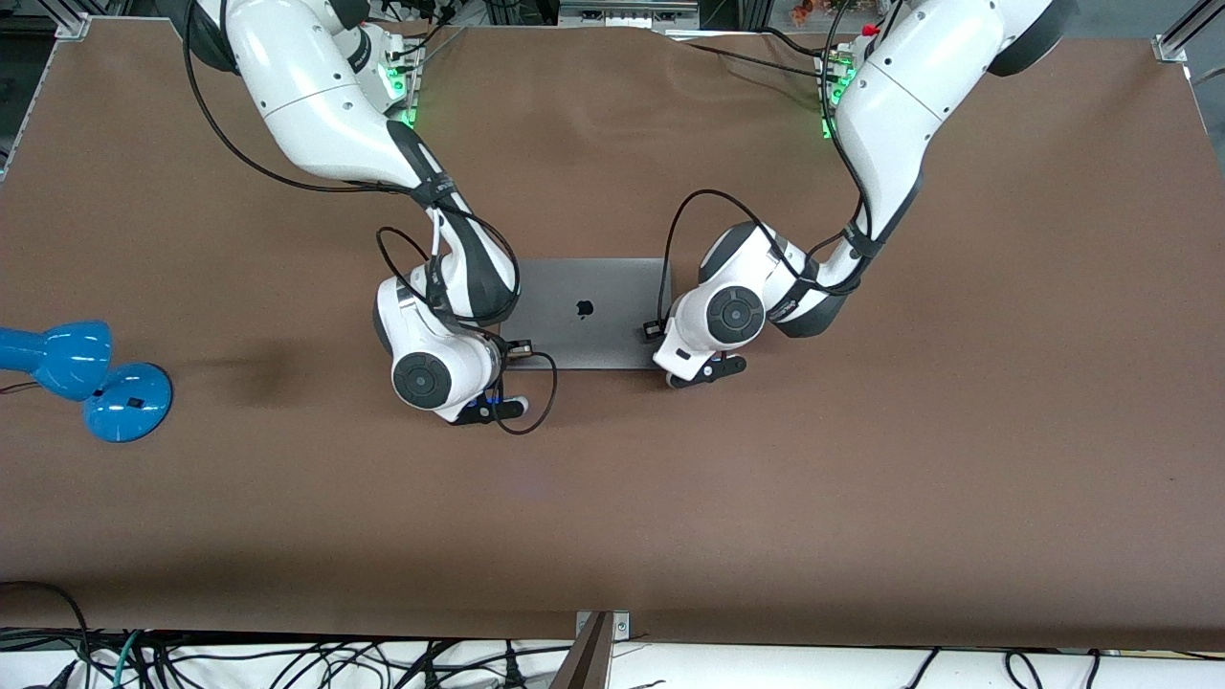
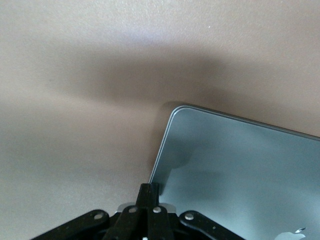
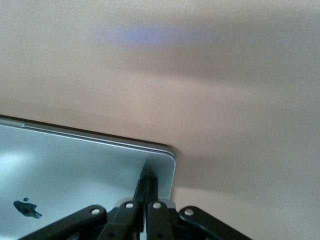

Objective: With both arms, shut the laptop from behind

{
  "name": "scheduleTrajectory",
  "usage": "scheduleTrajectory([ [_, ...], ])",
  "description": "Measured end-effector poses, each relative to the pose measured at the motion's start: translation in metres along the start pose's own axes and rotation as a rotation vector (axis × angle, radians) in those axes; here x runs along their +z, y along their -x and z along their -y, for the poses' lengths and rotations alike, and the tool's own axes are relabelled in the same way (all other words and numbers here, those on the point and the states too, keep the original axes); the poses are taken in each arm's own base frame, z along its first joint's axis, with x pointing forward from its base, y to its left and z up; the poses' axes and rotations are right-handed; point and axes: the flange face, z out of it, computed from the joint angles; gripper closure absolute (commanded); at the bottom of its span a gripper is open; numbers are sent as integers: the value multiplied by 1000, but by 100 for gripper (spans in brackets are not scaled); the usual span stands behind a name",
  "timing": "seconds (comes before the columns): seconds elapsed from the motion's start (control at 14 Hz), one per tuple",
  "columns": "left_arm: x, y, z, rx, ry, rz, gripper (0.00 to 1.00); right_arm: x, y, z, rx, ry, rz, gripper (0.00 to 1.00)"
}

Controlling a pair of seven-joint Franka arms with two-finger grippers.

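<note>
Laptop [image 1: 584,311] lies flat and shut in the middle of the brown counter [image 1: 861,478], lid up, its long axis running from the right arm's end of the counter toward the left arm's end. The black apple logo [image 1: 584,308] sits at the lid's centre with its top pointing away from the robots' bases.

Both arms reach in over its two short ends. The right tool [image 3: 146,187] has its fingers pressed together, tips touching the lid at the corner nearer the front camera on the right arm's end. The left tool [image 2: 148,192] is likewise pinched shut, its tips on the lid at the matching corner on the left arm's end.

From the front, the bulky white wrists cover both short ends of the laptop, but both tools' fingers can be made out there. A blue desk lamp [image 1: 86,378] rests well apart at the right arm's end, cut off by the picture's edge.
</note>
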Motion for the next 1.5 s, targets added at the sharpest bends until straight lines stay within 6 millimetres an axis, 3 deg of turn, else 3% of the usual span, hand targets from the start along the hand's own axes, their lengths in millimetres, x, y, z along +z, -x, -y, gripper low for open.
scheduleTrajectory([
  [0.07,0,0,0,0,0,0,43,-1,0,0,-2,-1,-2,94],
  [0.14,0,0,0,0,0,0,0,-3,-1,1,-4,-2,-6,87],
  [0.21,-1,-2,0,-1,2,-4,0,-6,-1,2,-6,-4,-12,71],
  [0.43,-17,-14,4,-9,13,-32,0,-24,-3,8,-17,-11,-32,0],
  [0.64,-61,-15,14,-16,-12,-32,0,-52,-5,12,-25,-24,-73,0],
  [0.86,-128,-1,34,46,-73,-22,0,-81,-1,14,-29,-33,-113,0],
  [1.07,-209,5,76,69,-97,-43,0,-135,16,17,-50,12,-192,0],
  [1.29,-282,18,121,73,-109,-79,0,-198,45,5,-56,83,-243,0],
  [1.5,-318,26,170,142,-122,-107,0,-253,77,-27,-20,112,-278,0],
])
